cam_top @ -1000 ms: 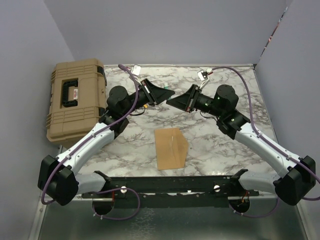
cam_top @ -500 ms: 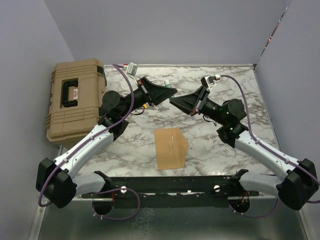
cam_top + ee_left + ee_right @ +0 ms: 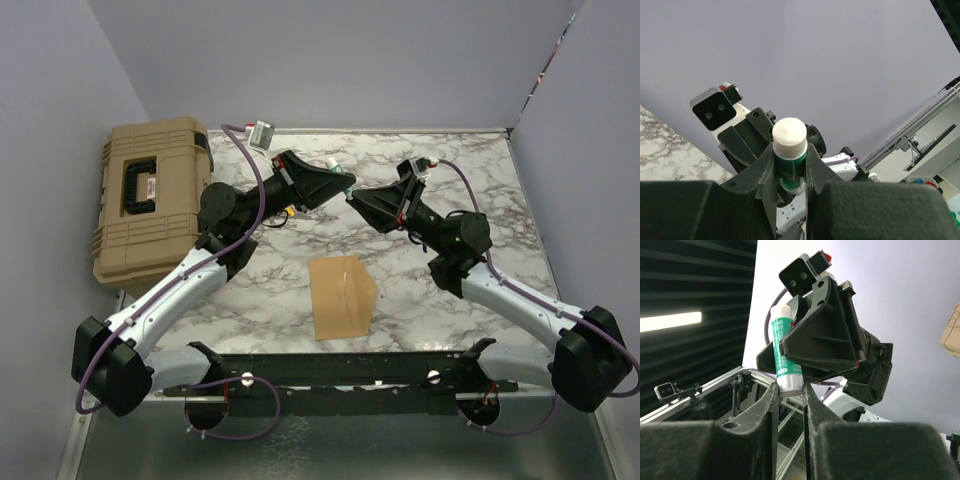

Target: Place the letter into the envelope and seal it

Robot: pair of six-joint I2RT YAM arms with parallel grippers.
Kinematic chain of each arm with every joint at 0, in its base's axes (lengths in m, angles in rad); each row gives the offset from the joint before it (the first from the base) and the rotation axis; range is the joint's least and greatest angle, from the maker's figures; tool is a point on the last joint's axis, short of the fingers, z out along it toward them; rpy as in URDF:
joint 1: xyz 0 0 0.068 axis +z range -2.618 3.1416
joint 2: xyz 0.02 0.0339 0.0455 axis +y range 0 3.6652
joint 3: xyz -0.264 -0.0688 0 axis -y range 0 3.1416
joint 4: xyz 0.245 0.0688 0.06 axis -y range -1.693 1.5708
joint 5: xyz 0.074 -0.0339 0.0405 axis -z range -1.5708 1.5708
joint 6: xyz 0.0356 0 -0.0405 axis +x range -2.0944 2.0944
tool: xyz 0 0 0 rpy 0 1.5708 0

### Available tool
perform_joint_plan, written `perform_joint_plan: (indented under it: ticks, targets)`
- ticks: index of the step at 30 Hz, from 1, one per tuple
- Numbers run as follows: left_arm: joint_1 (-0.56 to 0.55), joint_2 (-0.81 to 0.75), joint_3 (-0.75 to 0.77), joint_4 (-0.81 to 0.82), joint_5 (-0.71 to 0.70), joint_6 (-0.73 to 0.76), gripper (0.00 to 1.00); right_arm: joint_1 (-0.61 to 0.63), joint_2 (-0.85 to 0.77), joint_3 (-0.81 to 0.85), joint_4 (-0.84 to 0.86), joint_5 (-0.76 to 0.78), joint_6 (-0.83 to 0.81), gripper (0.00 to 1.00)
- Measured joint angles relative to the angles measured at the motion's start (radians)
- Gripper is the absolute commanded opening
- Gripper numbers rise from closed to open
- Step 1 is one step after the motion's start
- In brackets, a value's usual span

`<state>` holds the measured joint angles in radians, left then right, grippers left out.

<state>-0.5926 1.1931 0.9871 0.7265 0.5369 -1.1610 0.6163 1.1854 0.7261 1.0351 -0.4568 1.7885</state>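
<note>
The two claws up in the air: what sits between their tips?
A green-labelled glue stick, one end clamped in the left claw, the other in the right claw. Both wrist views show it.

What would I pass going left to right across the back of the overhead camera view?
Tan case → left gripper → right gripper. Both sets of jaws are shut on one glue stick, so its own place in the order is unclear.

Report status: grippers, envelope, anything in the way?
Both left gripper and right gripper shut on one glue stick, aloft between them. The envelope flat on the table, untouched; letter not separately visible. Nothing lying over the envelope.
</note>
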Motion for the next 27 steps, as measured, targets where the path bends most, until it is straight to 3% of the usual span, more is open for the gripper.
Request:
perform_joint_plan:
  ticks: [2, 4, 6, 14, 18, 21, 27]
  targets:
    - [0.0, 0.0, 0.0, 0.005, -0.001, -0.002, 0.0, 0.0, -0.002, 0.0, -0.002, 0.003, -0.003, 0.62]
    - [0.005, 0.0, 0.0, 0.014, -0.011, -0.005, 0.0, -0.004, -0.025, -0.002, -0.028, 0.022, -0.046, 0.73]
    - [0.016, -0.001, 0.0, 0.029, -0.033, -0.01, 0.0, -0.012, -0.079, -0.002, -0.091, 0.039, -0.118, 0.77]
    - [0.022, -0.001, 0.0, 0.035, -0.122, -0.055, 0.0, -0.014, -0.243, 0.216, -0.575, 0.074, -0.725, 0.77]
    - [0.022, -0.001, 0.0, 0.027, -0.151, -0.066, 0.0, -0.014, -0.241, 0.303, -0.732, 0.103, -1.044, 0.65]
    - [0.022, -0.002, 0.0, 0.001, -0.165, -0.069, 0.0, -0.01, -0.229, 0.315, -0.795, 0.149, -1.256, 0.58]
    - [0.022, -0.002, 0.0, -0.061, -0.169, -0.064, 0.0, 0.055, -0.222, 0.243, -0.753, 0.227, -1.619, 0.57]
